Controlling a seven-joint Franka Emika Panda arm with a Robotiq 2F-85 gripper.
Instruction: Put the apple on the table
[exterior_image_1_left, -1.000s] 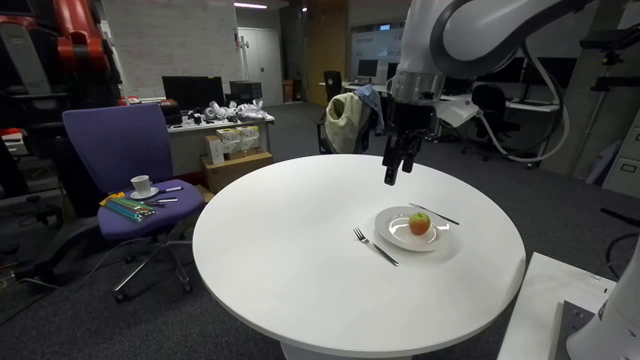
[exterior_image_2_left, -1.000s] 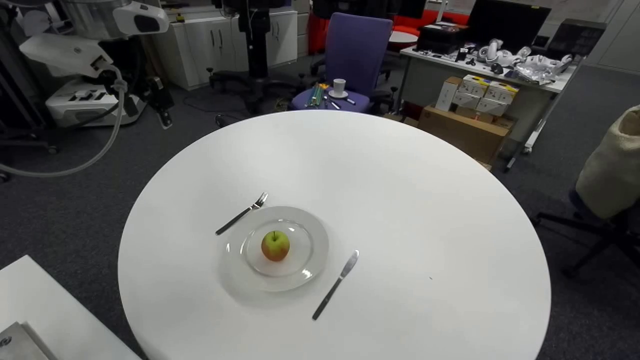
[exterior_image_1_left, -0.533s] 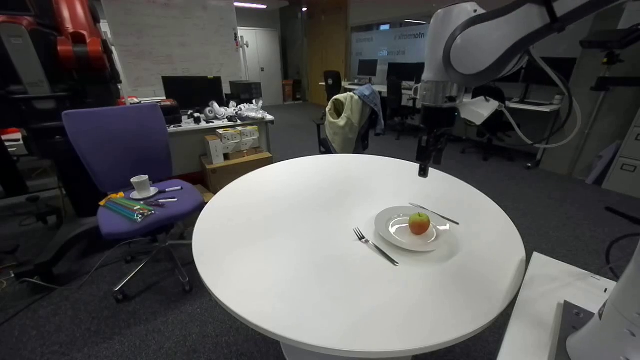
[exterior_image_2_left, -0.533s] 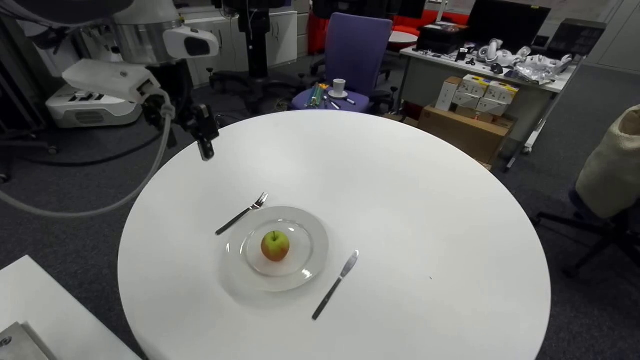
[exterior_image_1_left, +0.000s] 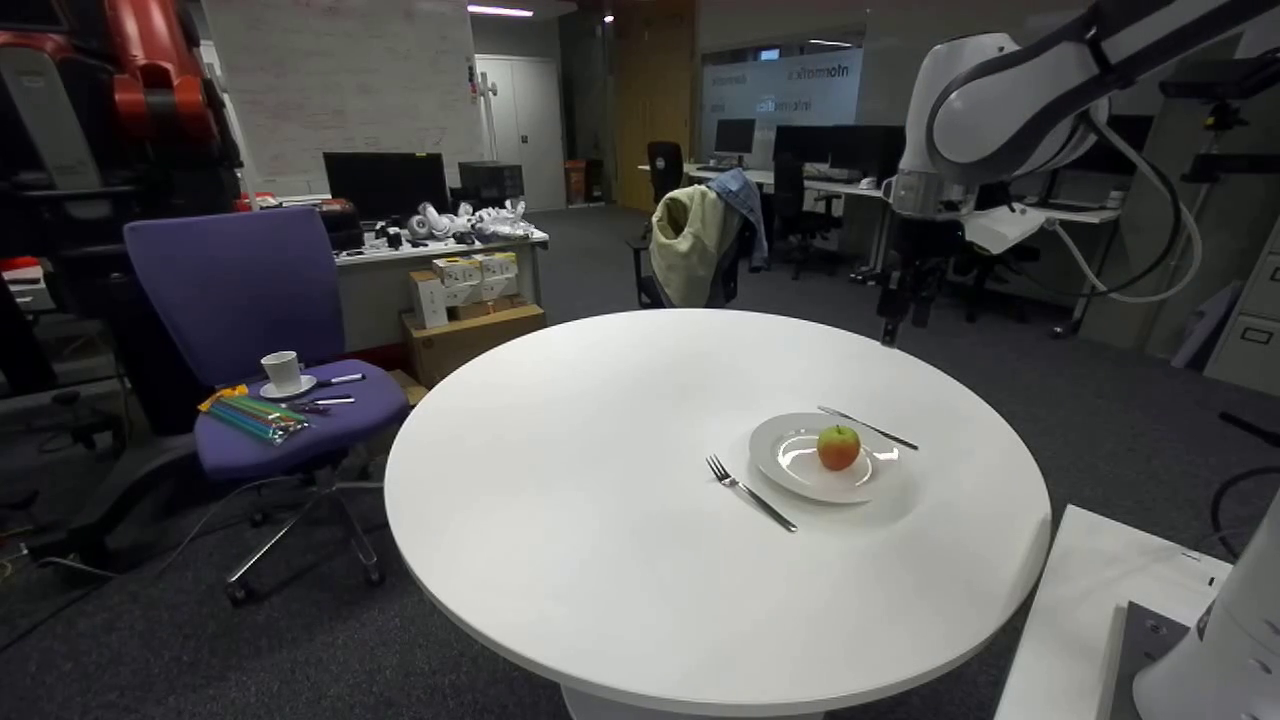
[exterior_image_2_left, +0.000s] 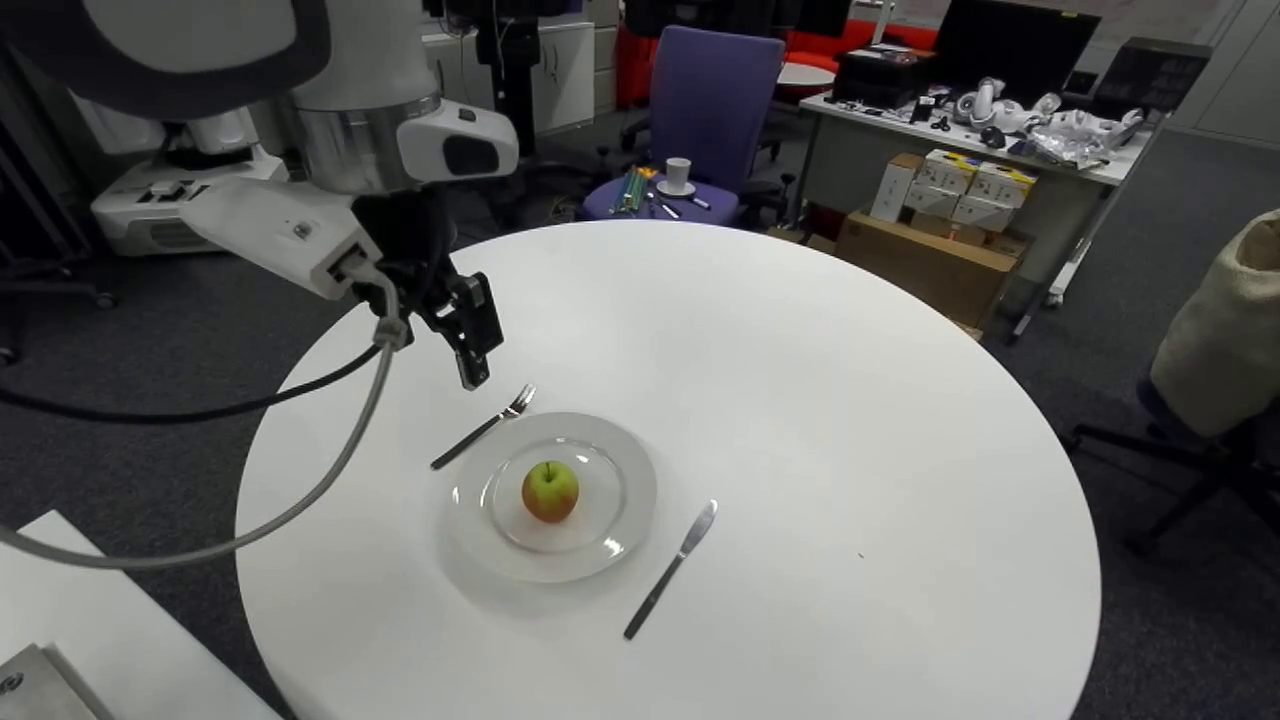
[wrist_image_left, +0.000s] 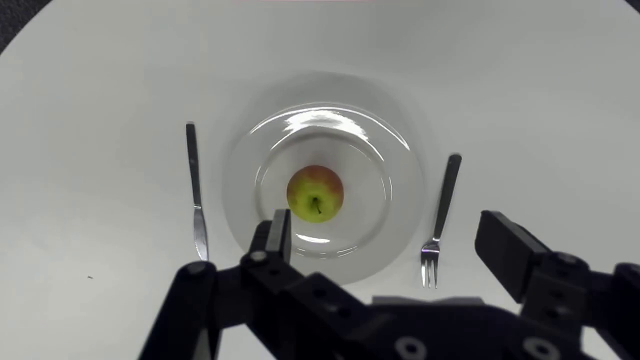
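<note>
picking up the apple (exterior_image_1_left: 838, 447) seems the step in hand: in an exterior view it sits on the dinner plate (exterior_image_1_left: 772, 455), well below the fingers (exterior_image_1_left: 889, 332). in an exterior view the bench (exterior_image_2_left: 850, 400) also bears a fork (exterior_image_2_left: 482, 432) and table knife (exterior_image_2_left: 672, 570). in the wrist view the fingers are spread, empty; the next move likely calls for centring over the apple and lowering.

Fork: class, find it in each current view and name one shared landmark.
In an exterior view: fork below and right of centre.
In an exterior view: fork left of centre, slightly below.
Wrist view: fork right of centre, slightly below.
Shared landmark: the plate holding the apple.
</note>
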